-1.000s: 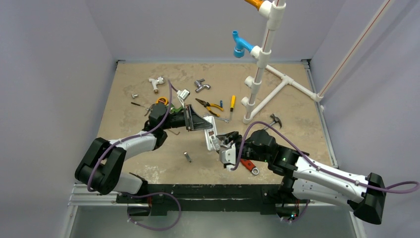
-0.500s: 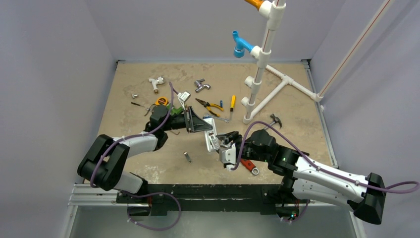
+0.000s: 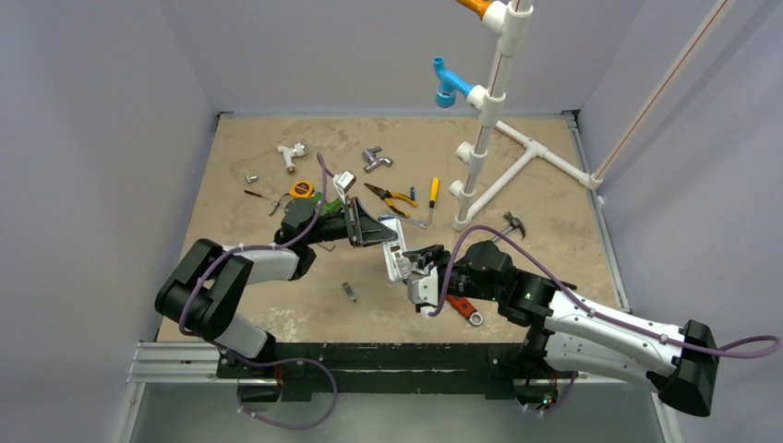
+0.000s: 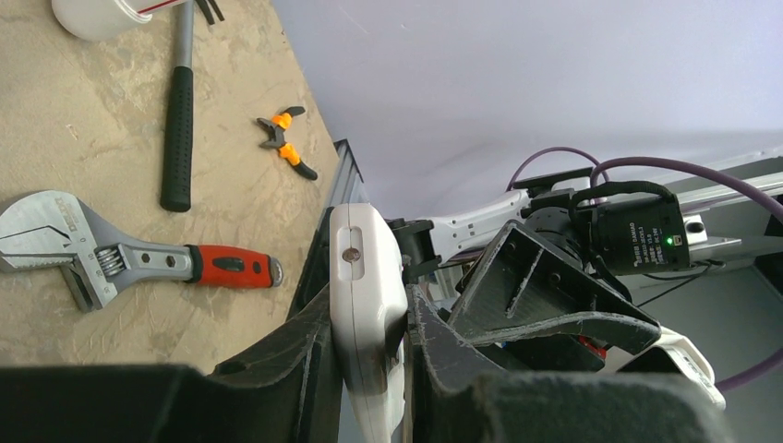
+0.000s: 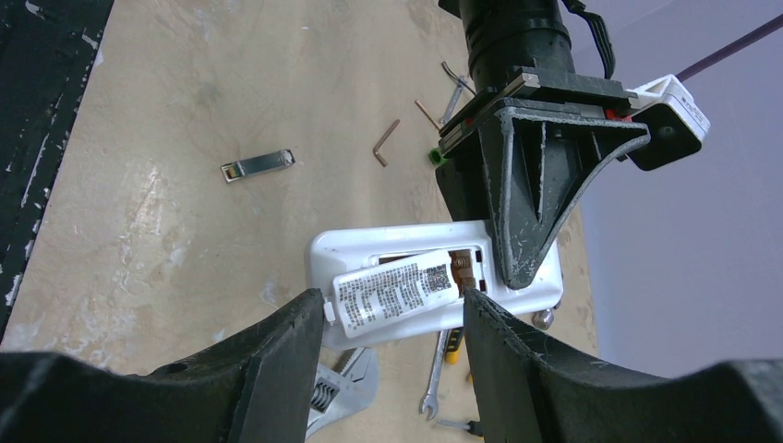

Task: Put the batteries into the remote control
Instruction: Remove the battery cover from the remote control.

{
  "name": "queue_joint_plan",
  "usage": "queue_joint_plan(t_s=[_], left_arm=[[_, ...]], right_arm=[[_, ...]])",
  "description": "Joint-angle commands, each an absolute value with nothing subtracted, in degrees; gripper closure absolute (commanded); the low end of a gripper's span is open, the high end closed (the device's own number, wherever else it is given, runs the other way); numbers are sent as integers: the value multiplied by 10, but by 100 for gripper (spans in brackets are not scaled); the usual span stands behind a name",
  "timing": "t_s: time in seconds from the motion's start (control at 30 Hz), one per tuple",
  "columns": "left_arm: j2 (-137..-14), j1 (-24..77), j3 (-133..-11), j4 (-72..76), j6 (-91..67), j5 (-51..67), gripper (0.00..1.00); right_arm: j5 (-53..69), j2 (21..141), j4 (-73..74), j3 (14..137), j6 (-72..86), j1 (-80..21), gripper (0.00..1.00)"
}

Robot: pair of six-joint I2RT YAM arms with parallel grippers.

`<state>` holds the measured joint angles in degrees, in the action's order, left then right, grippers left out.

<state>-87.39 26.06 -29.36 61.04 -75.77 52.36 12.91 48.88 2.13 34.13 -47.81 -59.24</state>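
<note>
Remote (image 4: 367, 295) clamped in left fingers (image 4: 286, 360); right fingers (image 5: 277, 360) look clamped endwise on battery (image 5: 395, 291). Tip one end into recess (image 5: 406, 256), then press flat.

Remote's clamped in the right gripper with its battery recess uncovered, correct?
No. The left gripper clamps the remote control, as the left wrist view shows, with its fingers pressed on both sides. The battery recess is indeed uncovered.

My right end effector (image 5: 392, 300) is matt black plastic, the remote control (image 5: 369, 242) glossy white plastic, the desk (image 5: 166, 138) rough.
</note>
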Motion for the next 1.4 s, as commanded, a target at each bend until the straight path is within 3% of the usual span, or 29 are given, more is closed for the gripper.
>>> queue_joint_plan(t_s=[0.0,0.77,1.17,1.27,1.37], left_arm=[[-878,264,-295,675,-773,533,100],[-879,264,-298,662,-774,533,100],[-883,264,-298,665,-774,533,100],[-883,264,-298,665,-774,532,100],[-882,264,-298,664,-774,530,100]], right_arm=[[127,482,2,347,-475,-591,45],[148,478,-17,334,-458,-591,44],[169,475,-102,328,-365,-591,23],[151,465,-180,321,-280,-591,22],[51,468,-232,338,-146,-590,22]])
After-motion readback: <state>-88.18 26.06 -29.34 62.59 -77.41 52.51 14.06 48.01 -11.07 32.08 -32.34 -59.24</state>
